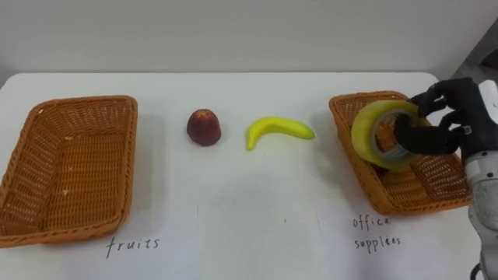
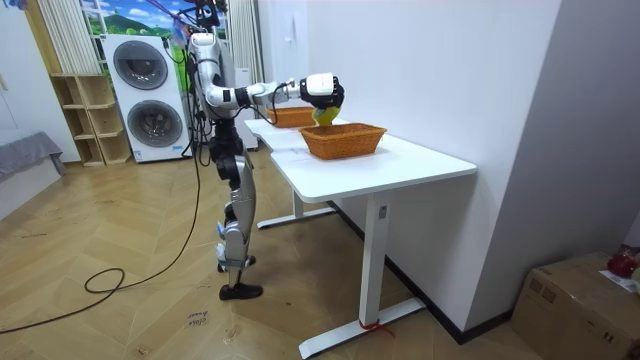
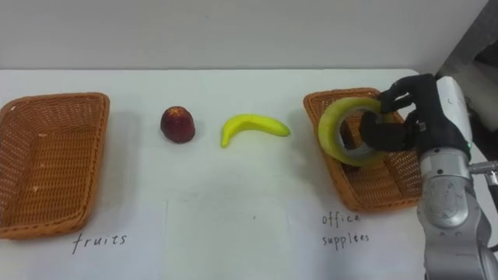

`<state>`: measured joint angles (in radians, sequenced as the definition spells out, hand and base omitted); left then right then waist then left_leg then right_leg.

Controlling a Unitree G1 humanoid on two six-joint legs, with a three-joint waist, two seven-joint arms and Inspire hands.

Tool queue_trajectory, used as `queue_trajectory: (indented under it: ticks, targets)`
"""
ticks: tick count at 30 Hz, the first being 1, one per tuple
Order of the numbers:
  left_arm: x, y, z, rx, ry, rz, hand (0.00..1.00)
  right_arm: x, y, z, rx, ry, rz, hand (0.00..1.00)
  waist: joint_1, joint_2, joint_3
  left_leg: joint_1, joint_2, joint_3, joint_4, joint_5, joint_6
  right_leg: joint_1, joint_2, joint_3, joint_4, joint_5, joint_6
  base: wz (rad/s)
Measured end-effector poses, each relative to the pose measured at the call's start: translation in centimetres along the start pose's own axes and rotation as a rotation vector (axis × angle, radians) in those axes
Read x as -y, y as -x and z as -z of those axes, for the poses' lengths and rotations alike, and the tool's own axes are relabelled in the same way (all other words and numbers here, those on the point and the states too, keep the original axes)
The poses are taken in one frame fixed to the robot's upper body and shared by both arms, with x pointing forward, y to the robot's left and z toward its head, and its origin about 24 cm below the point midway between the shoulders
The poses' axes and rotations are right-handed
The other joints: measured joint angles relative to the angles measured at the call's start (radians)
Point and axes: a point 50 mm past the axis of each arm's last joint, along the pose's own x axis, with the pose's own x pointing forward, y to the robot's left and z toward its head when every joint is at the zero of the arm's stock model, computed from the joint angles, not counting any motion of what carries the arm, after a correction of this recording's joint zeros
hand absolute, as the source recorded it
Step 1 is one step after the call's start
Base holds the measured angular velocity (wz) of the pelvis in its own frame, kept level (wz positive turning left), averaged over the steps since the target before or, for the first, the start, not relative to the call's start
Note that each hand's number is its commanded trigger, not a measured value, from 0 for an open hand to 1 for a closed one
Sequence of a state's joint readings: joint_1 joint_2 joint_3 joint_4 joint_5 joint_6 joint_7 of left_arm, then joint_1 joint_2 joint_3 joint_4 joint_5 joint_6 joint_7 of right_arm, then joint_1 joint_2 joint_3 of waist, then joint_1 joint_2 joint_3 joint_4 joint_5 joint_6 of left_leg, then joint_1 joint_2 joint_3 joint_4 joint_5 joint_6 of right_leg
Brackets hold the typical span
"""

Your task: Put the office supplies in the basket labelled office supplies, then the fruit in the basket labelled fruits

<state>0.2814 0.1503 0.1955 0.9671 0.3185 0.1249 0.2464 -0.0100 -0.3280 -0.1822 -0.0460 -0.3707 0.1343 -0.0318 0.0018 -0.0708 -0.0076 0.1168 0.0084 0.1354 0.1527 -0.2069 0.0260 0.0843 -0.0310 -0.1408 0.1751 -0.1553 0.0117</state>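
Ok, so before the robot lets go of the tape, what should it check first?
1. Grip: the right hand has its fingers curled through the tape roll. Ok.
2. Place: the roll hangs over the office supplies basket, toward its left side. Ok.
3. Landing spot: the basket floor under the roll is hidden by the roll itself. Cannot tell.
4. Nothing in the way: the banana and the red fruit lie on the table, apart from that basket. Ok.
5. Fruit sorted: both fruits are outside the fruits basket. Not ok, they come next.
6. Fruits basket has room. Ok.
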Motion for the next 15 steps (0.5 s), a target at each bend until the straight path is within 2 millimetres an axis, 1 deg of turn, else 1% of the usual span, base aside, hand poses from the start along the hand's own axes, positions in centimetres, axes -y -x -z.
queue_trajectory:
  ticks: [3,5,8,11,15]
  targets:
    - [0.0,-0.1,-0.3,0.008,0.002,0.001,0.00,-0.2,0.1,0.5,-0.018,0.023,-0.008,1.00,0.001,-0.008,0.0033,0.001,0.000,0.002,0.001,0.000,0.000,-0.004,-0.001,0.001,0.008,0.000,0.000,0.00]
    - [0.0,-0.1,-0.4,0.010,0.002,0.002,0.00,-0.3,0.1,0.9,-0.037,0.041,-0.014,1.00,0.003,-0.019,0.0029,-0.001,0.000,0.001,0.001,0.000,0.000,-0.013,-0.001,0.001,0.012,0.000,0.000,-0.05]
    - [0.1,0.0,-0.4,0.009,0.000,0.006,0.00,-0.4,0.2,1.2,-0.053,0.051,-0.020,1.00,0.001,-0.029,0.0057,-0.002,0.001,0.001,0.001,0.000,0.000,-0.014,0.000,0.002,0.012,0.000,-0.001,-0.02]
    - [0.4,0.1,-0.2,0.007,-0.017,0.011,0.00,-0.7,0.6,1.9,-0.087,0.065,-0.039,1.00,0.003,-0.033,0.0060,-0.001,0.000,0.002,0.000,0.000,0.000,-0.015,0.000,0.004,0.012,0.000,-0.001,0.00]
    - [0.4,0.2,0.2,-0.001,-0.025,0.000,0.00,-0.6,0.6,2.0,-0.088,0.069,-0.039,1.00,0.002,-0.033,0.0060,-0.001,0.001,0.003,-0.001,0.000,0.000,-0.016,0.001,0.004,0.012,0.000,-0.001,0.00]
